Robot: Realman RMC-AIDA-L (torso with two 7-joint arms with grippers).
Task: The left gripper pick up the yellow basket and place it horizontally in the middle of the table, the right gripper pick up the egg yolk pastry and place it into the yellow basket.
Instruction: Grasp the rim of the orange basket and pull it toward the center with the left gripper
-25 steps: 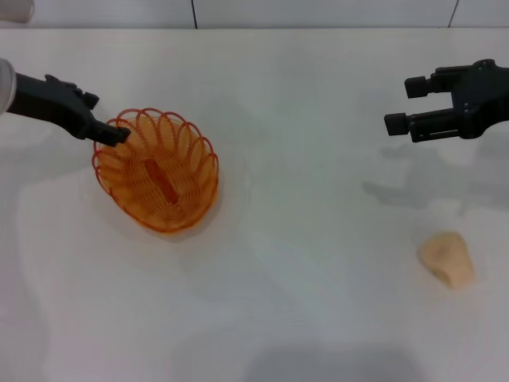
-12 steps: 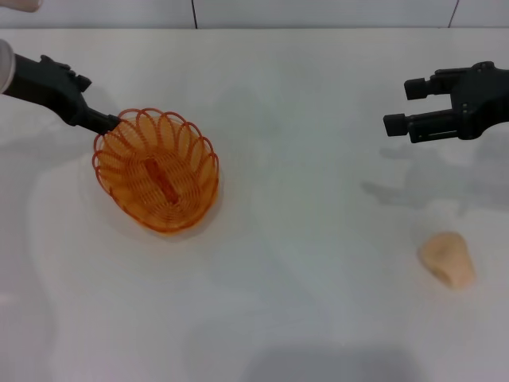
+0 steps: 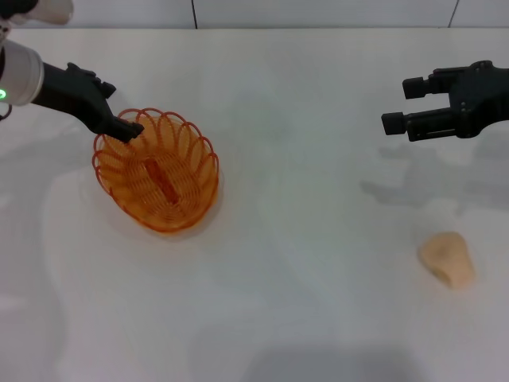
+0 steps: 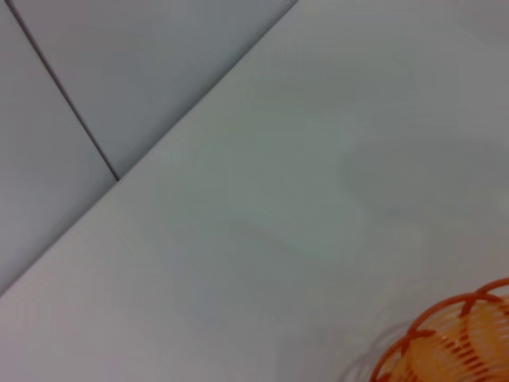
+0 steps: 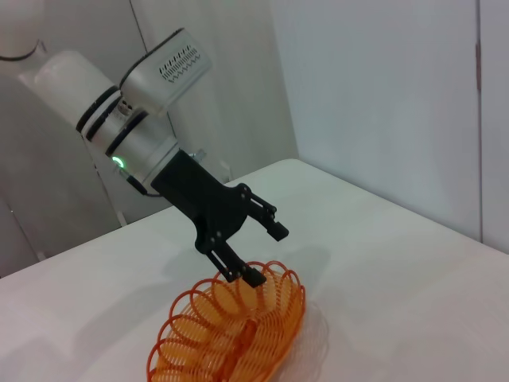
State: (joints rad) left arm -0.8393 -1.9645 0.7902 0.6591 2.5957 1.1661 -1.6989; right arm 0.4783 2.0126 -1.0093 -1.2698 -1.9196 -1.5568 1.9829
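Since half a second ago the black left gripper [image 3: 127,127] has advanced over the far-left rim of the oval orange-yellow wire basket [image 3: 157,170], fingers spread, holding nothing; basket empty, long axis diagonal; the small cream egg yolk pastry [image 3: 448,258] lies well right, below the spread right gripper [image 3: 398,105].

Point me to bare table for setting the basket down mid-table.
Free: the wide table stretch between yellow basket and egg yolk pastry, plus the whole front edge. Crowded: the basket's far-left rim, where the left tool sits; right tool hovers far right.
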